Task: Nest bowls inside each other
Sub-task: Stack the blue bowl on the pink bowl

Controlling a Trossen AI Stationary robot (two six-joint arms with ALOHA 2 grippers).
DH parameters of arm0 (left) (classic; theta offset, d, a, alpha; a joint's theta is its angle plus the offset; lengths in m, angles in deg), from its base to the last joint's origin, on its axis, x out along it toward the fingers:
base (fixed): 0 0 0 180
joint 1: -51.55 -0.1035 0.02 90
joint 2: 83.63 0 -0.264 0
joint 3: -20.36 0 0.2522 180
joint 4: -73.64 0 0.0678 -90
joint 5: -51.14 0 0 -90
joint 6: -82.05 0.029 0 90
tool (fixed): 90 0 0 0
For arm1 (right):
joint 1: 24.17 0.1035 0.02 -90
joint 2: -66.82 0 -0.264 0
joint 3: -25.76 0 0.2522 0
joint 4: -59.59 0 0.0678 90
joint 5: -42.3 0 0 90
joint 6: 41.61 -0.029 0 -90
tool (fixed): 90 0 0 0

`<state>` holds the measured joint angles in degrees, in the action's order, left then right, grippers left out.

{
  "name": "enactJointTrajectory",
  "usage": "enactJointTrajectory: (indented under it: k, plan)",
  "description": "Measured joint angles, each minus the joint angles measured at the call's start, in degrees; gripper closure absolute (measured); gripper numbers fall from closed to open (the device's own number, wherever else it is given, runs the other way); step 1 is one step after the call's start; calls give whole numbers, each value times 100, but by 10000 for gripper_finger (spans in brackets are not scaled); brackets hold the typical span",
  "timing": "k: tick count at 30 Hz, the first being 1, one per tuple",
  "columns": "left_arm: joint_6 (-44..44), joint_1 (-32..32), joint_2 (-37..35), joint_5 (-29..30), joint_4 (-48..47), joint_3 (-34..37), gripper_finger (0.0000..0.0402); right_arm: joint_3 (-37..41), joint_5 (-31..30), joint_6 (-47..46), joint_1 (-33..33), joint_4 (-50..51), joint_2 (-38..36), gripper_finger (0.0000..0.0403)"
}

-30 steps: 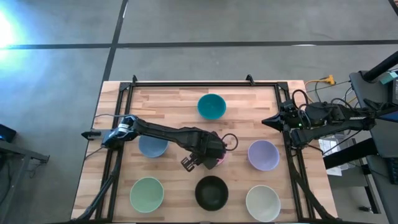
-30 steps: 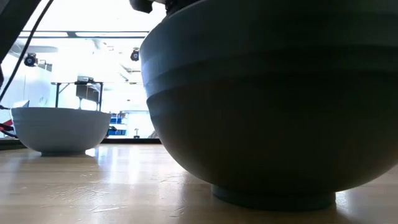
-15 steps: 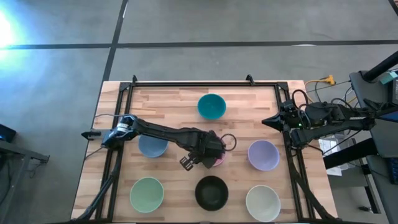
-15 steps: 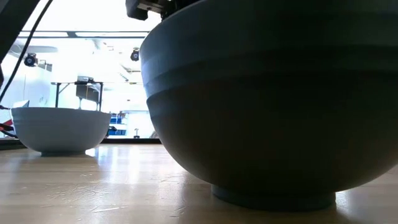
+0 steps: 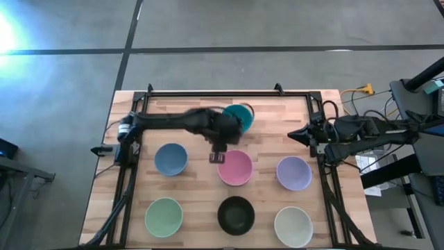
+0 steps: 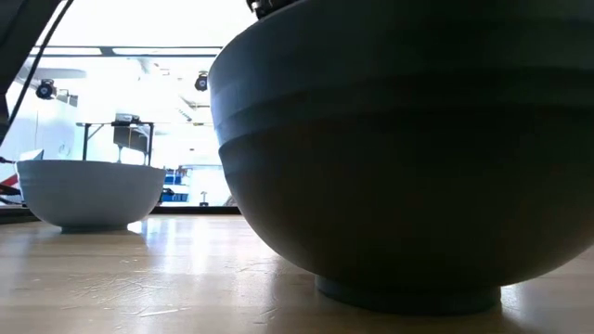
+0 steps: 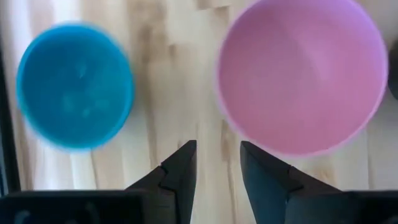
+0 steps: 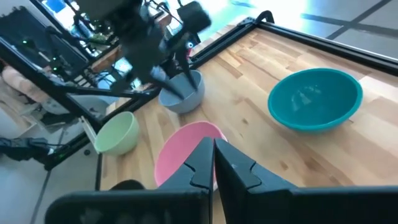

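The pink bowl (image 5: 235,167) sits mid-tabletop (image 5: 194,114), empty. Around it: blue bowl (image 5: 170,159) on one side, lavender bowl (image 5: 293,173) on the other, black bowl (image 5: 236,214) just below, teal bowl (image 5: 240,114) above. The left gripper (image 5: 216,157) hangs just off the pink bowl's rim, fingers slightly apart, holding nothing. The right gripper (image 8: 212,160) waits past the lavender bowl, pinched together.

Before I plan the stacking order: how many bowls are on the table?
7: teal bowl far centre, part-hidden under the left arm; blue bowl, pink bowl, lavender bowl mid-row; pale green bowl, black bowl, white bowl near row.
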<state>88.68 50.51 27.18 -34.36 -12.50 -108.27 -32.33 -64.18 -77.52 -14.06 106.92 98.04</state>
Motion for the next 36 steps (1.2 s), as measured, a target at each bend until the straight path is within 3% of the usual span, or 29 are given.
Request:
enactJointTrajectory:
  k: [4, 10, 16, 23, 28, 36]
  plan:
    - [-361, -175, -784, -46, 3, 812, 295, 2, -7, 95, 0, -233, 286, 394]
    - [-1171, -236, -2502, -48, 214, 2838, 295, 5, -7, 321, -40, -587, 839, 394]
    - [-2813, -233, -4523, -48, 627, 4837, 295, 11, -3, 293, -275, -1266, 1440, 394]
    - [-4823, -233, -6377, 75, 527, 6224, 295, 11, 376, 207, -561, -2374, 2048, 394]
    - [-6391, -260, -6847, 127, -182, 6960, 295, -16, 644, 77, -766, -2627, 2385, 394]
    - [-6606, -269, -6705, -376, 240, 7552, 295, -143, 677, -50, -841, -2714, 2562, 394]
